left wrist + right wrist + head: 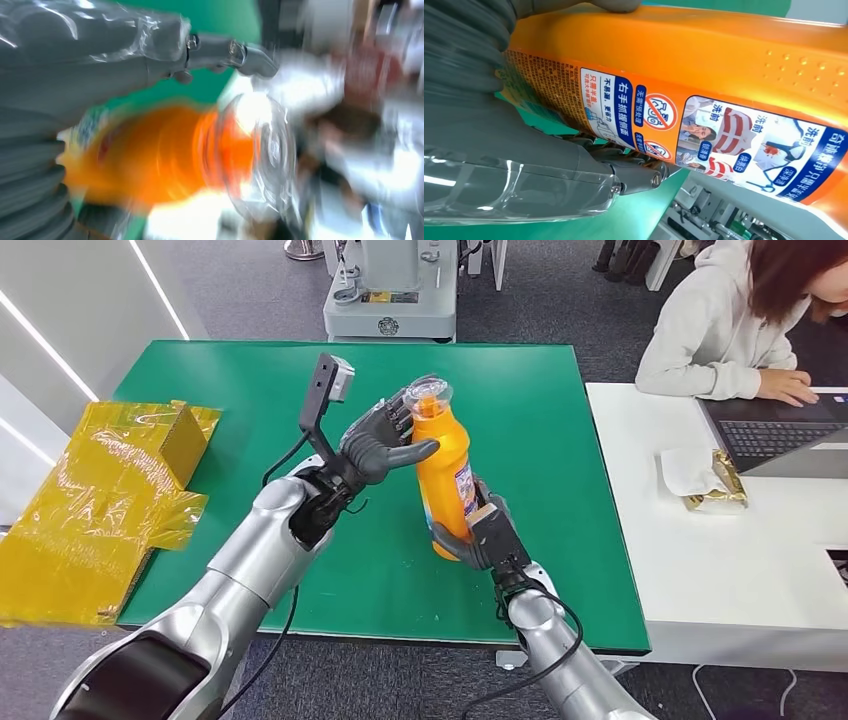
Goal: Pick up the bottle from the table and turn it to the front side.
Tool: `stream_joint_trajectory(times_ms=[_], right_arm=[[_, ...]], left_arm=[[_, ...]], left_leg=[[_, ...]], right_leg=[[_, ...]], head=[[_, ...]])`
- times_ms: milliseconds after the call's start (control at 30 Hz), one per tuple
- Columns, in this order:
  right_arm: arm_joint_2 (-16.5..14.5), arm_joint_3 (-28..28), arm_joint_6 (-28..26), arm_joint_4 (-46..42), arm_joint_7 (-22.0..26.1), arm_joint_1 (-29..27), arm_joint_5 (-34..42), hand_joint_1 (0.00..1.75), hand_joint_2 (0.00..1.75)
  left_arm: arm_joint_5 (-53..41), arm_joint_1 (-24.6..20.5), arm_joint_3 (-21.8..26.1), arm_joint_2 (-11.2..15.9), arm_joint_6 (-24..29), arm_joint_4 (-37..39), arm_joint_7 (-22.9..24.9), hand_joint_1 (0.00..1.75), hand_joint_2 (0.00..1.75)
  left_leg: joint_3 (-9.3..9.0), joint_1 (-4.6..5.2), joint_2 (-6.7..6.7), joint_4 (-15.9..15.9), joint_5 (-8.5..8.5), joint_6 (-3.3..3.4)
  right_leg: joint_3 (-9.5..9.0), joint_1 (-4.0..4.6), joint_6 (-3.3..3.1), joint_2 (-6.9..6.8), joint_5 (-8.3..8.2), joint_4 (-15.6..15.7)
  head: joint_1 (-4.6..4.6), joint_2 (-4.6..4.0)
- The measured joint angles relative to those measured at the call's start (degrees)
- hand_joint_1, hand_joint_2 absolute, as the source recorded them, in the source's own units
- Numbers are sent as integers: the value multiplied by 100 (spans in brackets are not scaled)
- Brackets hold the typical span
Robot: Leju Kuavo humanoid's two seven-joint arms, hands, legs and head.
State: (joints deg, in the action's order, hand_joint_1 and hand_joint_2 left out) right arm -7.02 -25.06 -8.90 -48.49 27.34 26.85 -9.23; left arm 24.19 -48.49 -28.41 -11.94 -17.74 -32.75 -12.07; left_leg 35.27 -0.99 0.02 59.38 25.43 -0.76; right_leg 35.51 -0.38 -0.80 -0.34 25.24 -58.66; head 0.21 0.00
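An orange detergent bottle (445, 480) with a clear cap (430, 393) stands upright just above the green table (250, 390). My right hand (480, 535) grips its lower part from the right. In the right wrist view the printed label (704, 135) faces the camera, with my right hand (474, 125) wrapped below it. My left hand (385, 440) closes around the neck, thumb across the front and fingers behind the cap. The left wrist view is blurred; it shows the bottle (165, 160), its cap (265, 155) and my left hand (75, 55) beside it.
A yellow foil-wrapped box (110, 500) overhangs the table's left edge. To the right stands a white desk (740, 570), where a person (730, 320) works at a laptop (780, 430) next to a gold packet (722, 480). A grey machine base (390, 300) stands beyond the table.
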Motion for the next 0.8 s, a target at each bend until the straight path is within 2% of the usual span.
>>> stream_joint_trajectory(times_ms=[67, 167, 367, 800], right_arm=[[-15, 44, 12, -99, -88, -64, -116, 175, 175], [-32, 121, 58, -205, -150, -137, -232, 175, 175], [-35, 216, 115, -280, -206, -184, -313, 175, 175], [-106, 231, 148, -277, -317, -126, -386, 175, 175]], left_arm=[[-752, 2, -231, -69, 531, 24, -241, 0, 175], [-1224, 1, -493, -135, 733, 109, -335, 0, 175], [-1442, -39, -706, -146, 714, 245, -293, 0, 175], [-1384, -101, -737, -161, 559, 280, -173, 0, 175]], left_leg=[[3, 0, -1, 0, 0, 0], [3, 1, 3, 0, 1, 1], [2, 0, 3, -1, 1, 1], [3, 0, 2, -1, 1, 1]], right_leg=[[0, 0, 0, -2, 0, 0], [0, 0, 0, 2, 0, 0], [1, 0, 0, 2, 0, -1], [0, 0, 0, 2, 0, -1]], head=[[1, 0], [1, 0], [-1, 0], [1, 0]])
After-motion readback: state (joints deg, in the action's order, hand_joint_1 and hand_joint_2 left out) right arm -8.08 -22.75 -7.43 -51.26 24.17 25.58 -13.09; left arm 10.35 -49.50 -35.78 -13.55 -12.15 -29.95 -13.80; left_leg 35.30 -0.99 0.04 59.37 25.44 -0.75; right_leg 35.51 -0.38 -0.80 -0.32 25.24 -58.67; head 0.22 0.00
